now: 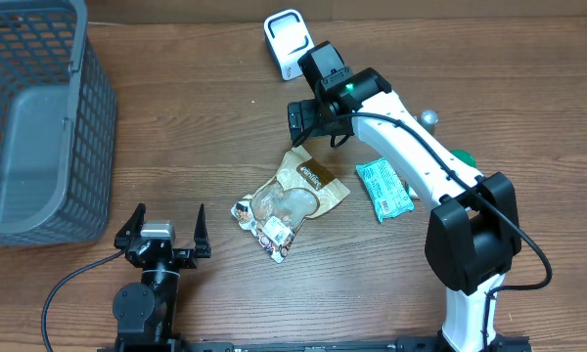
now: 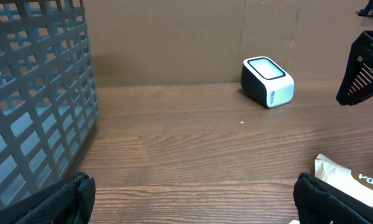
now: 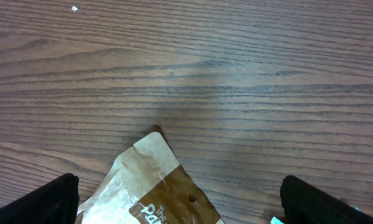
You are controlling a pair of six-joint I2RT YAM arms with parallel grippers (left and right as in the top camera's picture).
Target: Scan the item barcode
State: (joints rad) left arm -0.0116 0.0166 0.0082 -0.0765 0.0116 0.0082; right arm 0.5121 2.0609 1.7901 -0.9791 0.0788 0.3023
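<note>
On the wooden table (image 1: pixel 196 117), the brown snack bag (image 1: pixel 298 194) is laid slanting, its top corner just under the wide-open right gripper (image 1: pixel 316 129), much nearer than the open left gripper (image 1: pixel 168 220).

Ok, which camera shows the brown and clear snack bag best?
The overhead view: the snack bag appears whole there, from its brown top to its clear bottom end, with nothing covering it. The right wrist view catches only its brown top corner, and the left wrist view shows just a sliver at the right edge.
</note>
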